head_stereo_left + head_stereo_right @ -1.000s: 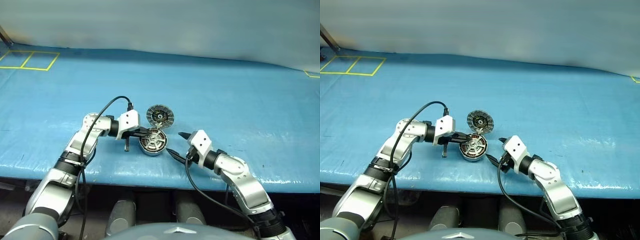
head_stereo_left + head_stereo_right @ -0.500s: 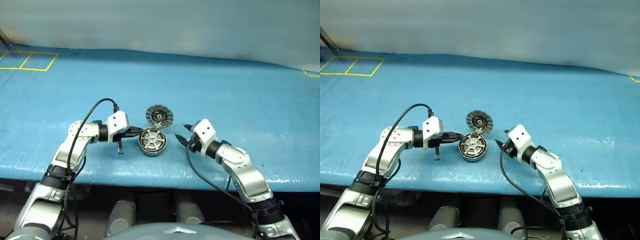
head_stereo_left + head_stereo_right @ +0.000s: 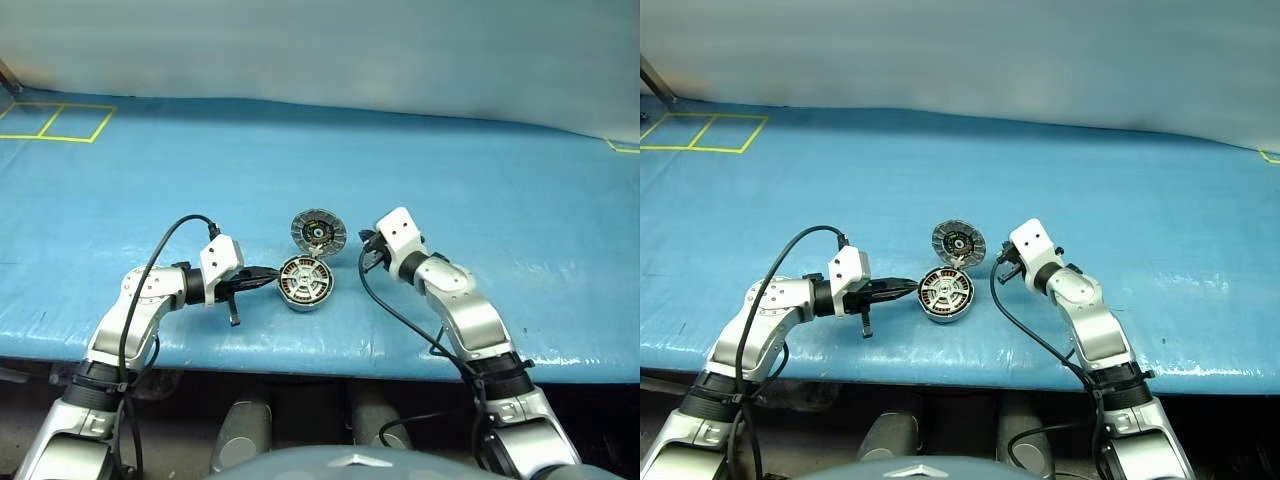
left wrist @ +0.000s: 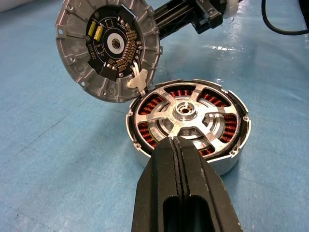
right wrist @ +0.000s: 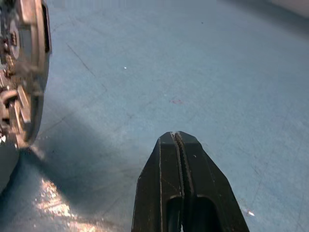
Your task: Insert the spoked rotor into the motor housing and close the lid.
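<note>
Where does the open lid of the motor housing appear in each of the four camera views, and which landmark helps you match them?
Left eye view: the lid stands open behind the motor housing, near the centre.
Right eye view: same place, lid.
Left wrist view: upper left, ribbed inner face showing.
Right wrist view: seen edge-on at the left border.
Shared landmark: the blue table cover.

Motor housing (image 4: 227, 162): silver-grey metal, dull sheen, with copper-brown windings. Spoked rotor (image 4: 186, 112): bright, smooth metal spokes. Lid (image 4: 79, 77): matt cast-looking ribbed metal. Table cover (image 3: 480, 180): blue, faintly textured, glossy in patches. Left gripper (image 4: 176, 141): matt black.
</note>
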Action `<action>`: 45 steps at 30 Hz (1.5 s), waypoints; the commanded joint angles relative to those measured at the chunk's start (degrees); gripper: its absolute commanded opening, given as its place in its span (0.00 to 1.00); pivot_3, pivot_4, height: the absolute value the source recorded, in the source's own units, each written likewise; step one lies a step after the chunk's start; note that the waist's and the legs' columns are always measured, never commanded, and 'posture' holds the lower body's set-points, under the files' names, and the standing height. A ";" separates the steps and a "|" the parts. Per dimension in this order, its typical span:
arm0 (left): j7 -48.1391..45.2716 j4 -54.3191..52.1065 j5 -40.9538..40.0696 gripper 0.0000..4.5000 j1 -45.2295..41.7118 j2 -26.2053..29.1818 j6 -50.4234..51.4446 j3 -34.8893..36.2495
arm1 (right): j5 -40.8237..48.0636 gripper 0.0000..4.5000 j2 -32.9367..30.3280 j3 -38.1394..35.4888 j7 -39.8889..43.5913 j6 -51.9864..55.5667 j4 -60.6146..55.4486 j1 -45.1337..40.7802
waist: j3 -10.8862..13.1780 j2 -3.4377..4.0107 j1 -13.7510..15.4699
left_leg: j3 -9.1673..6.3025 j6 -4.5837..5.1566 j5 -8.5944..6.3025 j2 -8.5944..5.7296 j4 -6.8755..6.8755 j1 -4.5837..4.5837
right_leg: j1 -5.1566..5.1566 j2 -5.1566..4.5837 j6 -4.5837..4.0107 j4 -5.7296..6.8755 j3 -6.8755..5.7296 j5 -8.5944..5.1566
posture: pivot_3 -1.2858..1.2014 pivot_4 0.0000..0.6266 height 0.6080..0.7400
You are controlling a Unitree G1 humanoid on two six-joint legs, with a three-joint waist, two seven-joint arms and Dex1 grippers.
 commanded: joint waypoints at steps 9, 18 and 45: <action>2.02 -1.09 -2.23 0.00 3.69 0.26 -1.25 3.30 | 12.73 0.01 5.47 -0.44 14.64 -1.38 3.60 -10.02 | 0.06 0.10 -0.28 | -0.01 0.00 0.00 0.00 -0.11 0.07 | 0.02 0.01 -0.02 0.02 0.00 0.00 | 0.52 0.24 1.00; 3.70 -2.76 -3.45 0.00 6.97 1.63 -0.73 6.61 | 12.09 0.01 1.60 5.97 20.47 1.34 -4.26 -5.15 | 0.07 0.12 -0.28 | -0.02 0.00 0.00 0.01 -0.12 0.10 | 0.00 0.00 -0.08 0.07 0.00 -0.04 | 0.52 0.24 1.00; 4.80 -2.40 -2.40 0.00 3.70 -0.93 -1.35 2.30 | 7.69 0.01 3.81 10.37 12.59 -1.33 -4.55 5.22 | 0.06 0.11 -0.07 | 0.00 -0.04 -0.03 0.04 -0.10 0.15 | 0.03 0.00 -0.08 0.07 -0.01 -0.05 | 0.52 0.24 1.00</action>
